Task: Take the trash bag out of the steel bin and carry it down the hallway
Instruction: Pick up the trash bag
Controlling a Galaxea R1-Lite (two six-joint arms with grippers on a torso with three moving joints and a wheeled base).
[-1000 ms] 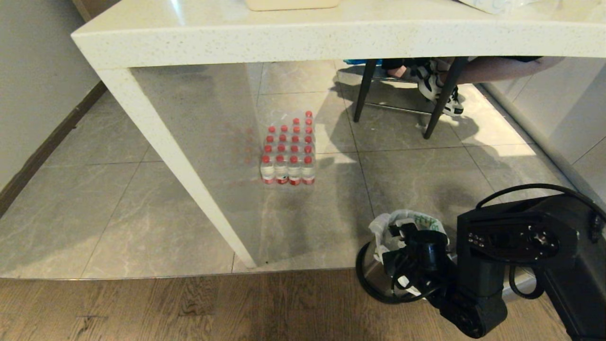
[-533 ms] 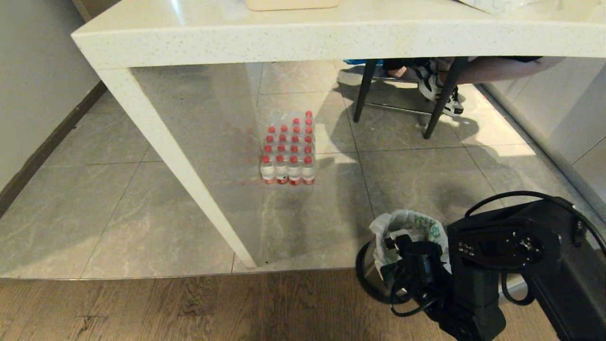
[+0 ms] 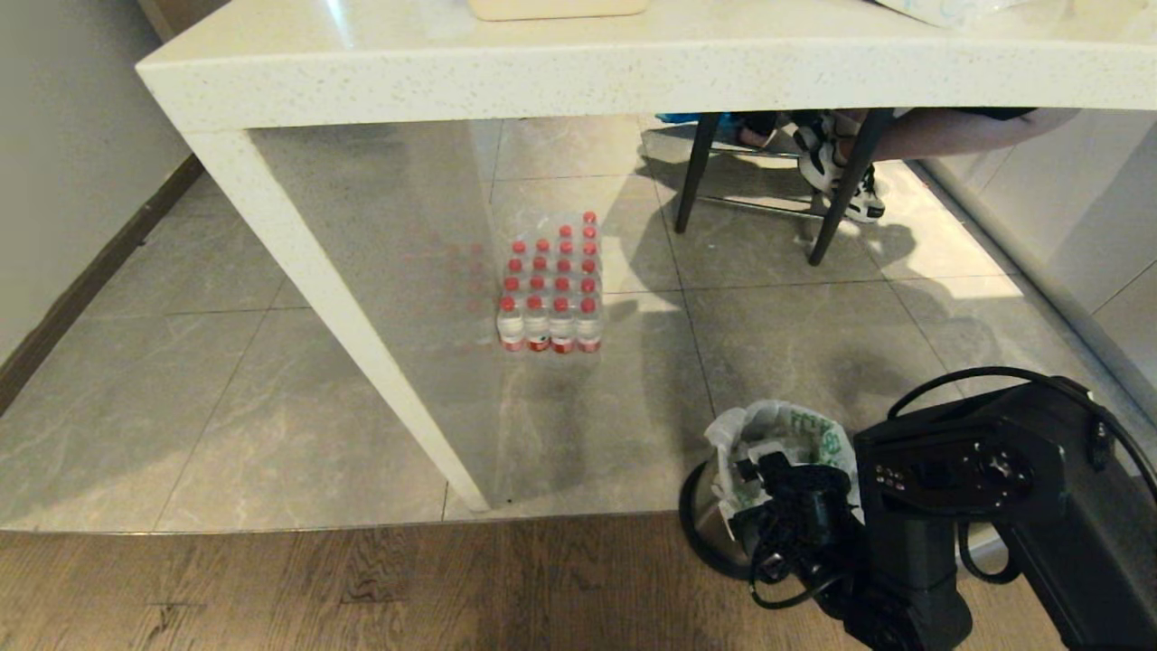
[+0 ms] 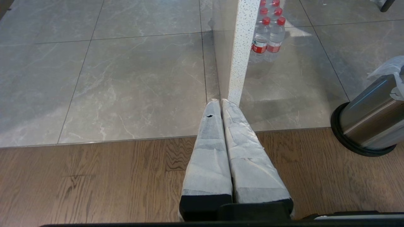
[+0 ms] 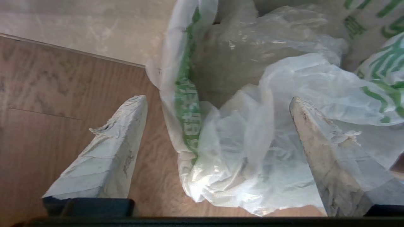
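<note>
So the right gripper (image 5: 217, 107) is down at the steel bin (image 4: 367, 116), which sits on the floor at the seam where the grey tile meets the wood flooring (image 3: 362, 579). Its taped fingers (image 5: 107, 151) are spread wide, one on each side of a bunched-up fold of the trash bag (image 5: 240, 126), not pinching it. One finger is out over the wood beside the bag's edge, the other lies against the crinkled plastic on the far side.

The trash bag is still in the bin, thin white plastic with green printing, its top puffed up and folded over the rim. In the head view you see much of the bag's open top poking out past the black right arm (image 3: 958, 479), and the arm covers most of the bin.

The left gripper (image 4: 221, 101) is parked low over the wood floor, its taped fingers pressed together with nothing between them, pointing at the white table leg (image 4: 241, 47).

Other stuff: a pack of red-capped water bottles (image 3: 551, 285) under the white stone table (image 3: 542, 63), and a person's sneakers (image 3: 836, 163) by a black chair leg (image 3: 691, 172) further back.
</note>
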